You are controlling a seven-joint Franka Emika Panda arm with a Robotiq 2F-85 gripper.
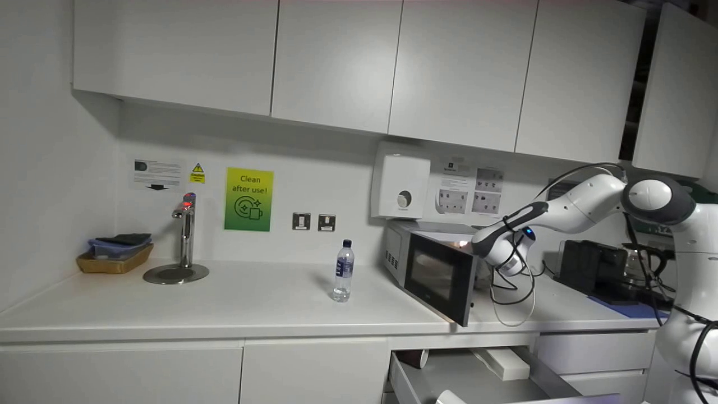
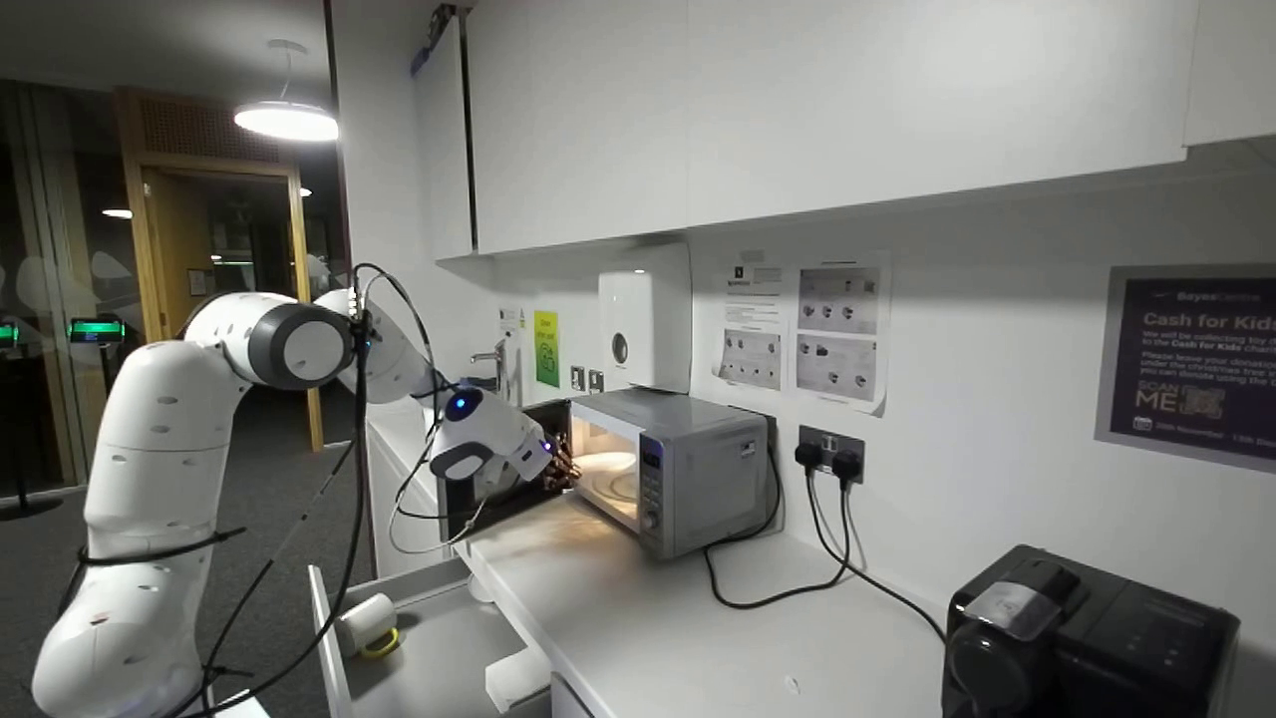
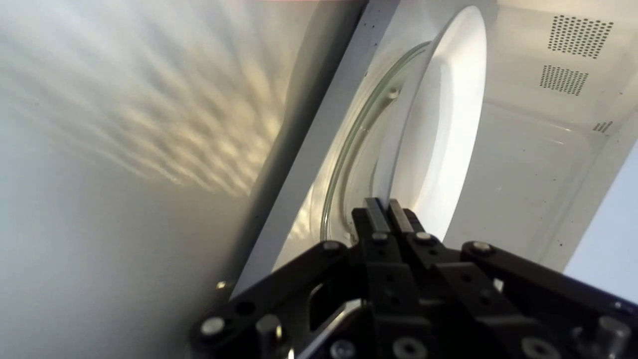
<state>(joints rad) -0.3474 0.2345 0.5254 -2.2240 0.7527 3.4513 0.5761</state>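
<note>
Across the wrist view from left to right, the glass turntable (image 3: 340, 164) curves near the middle of the frame, the black pincer (image 3: 388, 209) sits at lower centre, and the white plate (image 3: 463, 104) slants up just right of centre, inside the microwave (image 3: 538, 174). The pincer's two tips are nearly pressed together, pinching the plate's rim between them; this grip shows clearly only there. In an exterior view alone, left to right, come a tan basket (image 1: 101, 265) towards the left end of the bench (image 1: 252, 303) and a bottle (image 1: 343, 280) near centre, while the microwave's door (image 1: 437, 280) hides the pincer. Only in an exterior view appear a wooden door frame (image 2: 152, 239) at upper left and the control panel (image 2: 651, 489) at centre.
</note>
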